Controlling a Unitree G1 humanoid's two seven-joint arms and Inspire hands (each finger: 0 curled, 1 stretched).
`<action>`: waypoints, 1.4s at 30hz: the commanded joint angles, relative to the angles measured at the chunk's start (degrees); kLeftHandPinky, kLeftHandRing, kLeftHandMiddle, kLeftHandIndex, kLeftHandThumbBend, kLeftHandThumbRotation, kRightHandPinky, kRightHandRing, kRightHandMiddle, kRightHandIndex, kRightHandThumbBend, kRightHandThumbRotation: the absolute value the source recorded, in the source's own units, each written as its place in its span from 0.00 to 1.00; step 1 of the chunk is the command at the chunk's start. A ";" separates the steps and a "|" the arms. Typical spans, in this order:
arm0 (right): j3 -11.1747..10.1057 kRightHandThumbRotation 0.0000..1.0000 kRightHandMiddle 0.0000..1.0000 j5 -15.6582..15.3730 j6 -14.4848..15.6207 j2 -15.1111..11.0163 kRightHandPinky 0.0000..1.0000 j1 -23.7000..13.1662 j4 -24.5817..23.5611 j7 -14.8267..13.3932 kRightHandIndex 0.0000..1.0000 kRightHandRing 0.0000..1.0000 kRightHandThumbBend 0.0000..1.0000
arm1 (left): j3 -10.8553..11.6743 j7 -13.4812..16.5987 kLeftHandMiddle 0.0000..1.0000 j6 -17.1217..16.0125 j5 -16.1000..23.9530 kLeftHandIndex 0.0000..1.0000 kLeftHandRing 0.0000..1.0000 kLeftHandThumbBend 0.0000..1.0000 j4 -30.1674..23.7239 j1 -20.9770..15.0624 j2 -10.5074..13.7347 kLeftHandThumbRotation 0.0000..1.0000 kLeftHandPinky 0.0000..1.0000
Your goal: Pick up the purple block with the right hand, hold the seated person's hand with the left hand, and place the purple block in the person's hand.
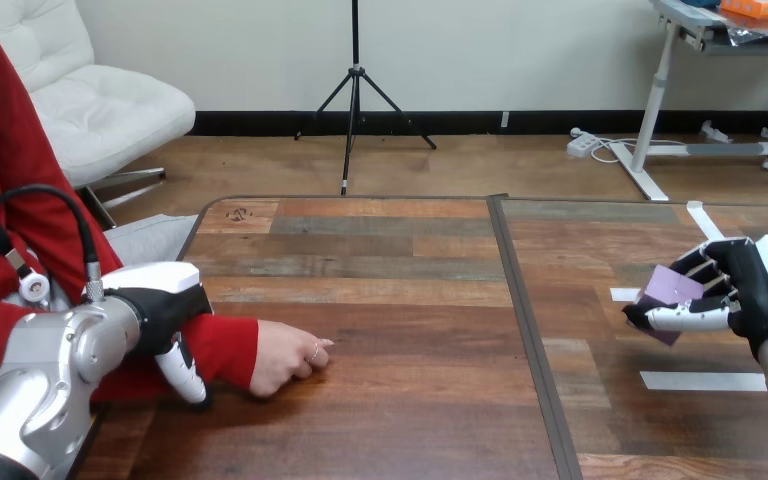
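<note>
Purple block (672,288): off the table, mid-right, wrapped by fingers and thumb of right hand (752,290). Details last, being farthest.

Nearest, near-left: left hand (165,295) lying over red sleeve (222,345) at person's wrist. Can't tell whether gripping or merely resting on top. If merely resting, no real steadying of the wrist, so target free to drift during hand-off.

Just beyond and to the right: person's hand (285,358) on table (410,300), curled into loose fist, palm not showing. Prob. the biggest risk: nowhere to set the block. Released onto a closed fist = roll-off onto the wood. Needs palm up and open first. Also poss. pinching or twisting of the wrist if turned too hard under left hand.

Mid-table: dark seam (525,330) running near to far btwn the two hands. Right hand well apart from person's hand, so a long carry leftward; more travel, more chance of slip.

Farther, right: block held over table's right part, near white tape strips (700,380), one face showing btwn thumb and fingers, another below thumb, rest hidden. Grip depth hard to judge; if shallow, could twist out w/ any jolt. Coming in too low = knocking person's knuckles; too high = drop and bounce.
</note>
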 commanded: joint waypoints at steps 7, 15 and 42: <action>-0.63 0.00 0.49 1.08 -2.40 1.11 0.43 -5.02 -4.54 -0.90 0.48 0.45 0.80 | 4.63 4.36 0.32 -1.74 -1.48 0.38 0.23 0.64 -7.93 -4.04 0.37 0.00 0.16; -0.98 0.00 0.49 1.70 -2.52 1.70 0.42 -5.60 -5.53 -0.20 0.48 0.45 0.80 | 6.48 5.90 0.29 -2.46 -3.02 0.36 0.20 0.63 -10.35 -4.35 -0.13 0.00 0.14; 0.21 0.00 0.47 1.13 -0.87 4.84 0.40 -9.45 -7.36 0.16 0.48 0.43 0.81 | 9.72 7.49 0.29 -0.49 -7.15 0.35 0.20 0.70 -18.50 -6.45 -3.04 0.00 0.13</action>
